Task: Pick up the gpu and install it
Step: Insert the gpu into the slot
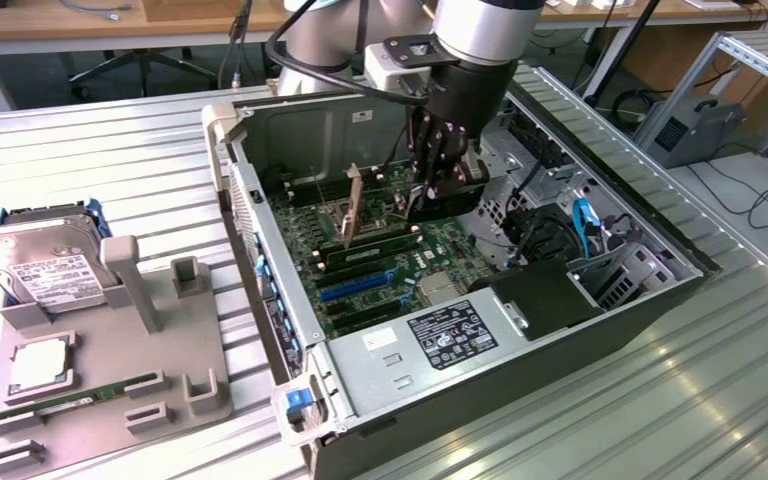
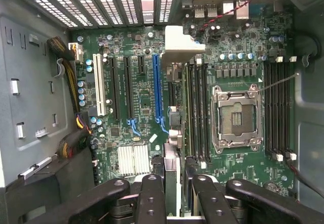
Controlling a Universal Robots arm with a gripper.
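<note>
Gripping gpu [image 1: 353, 212] edge-on, claw [image 1: 434, 192] inside case [image 1: 357, 345]

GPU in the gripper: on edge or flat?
On edge: the wrist view sees the gpu as a thin strip between the fingers of the gripper.

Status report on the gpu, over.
Gripper shut on gpu. Card edge-on over motherboard, beside blue slot. Nothing seen in the way.
</note>
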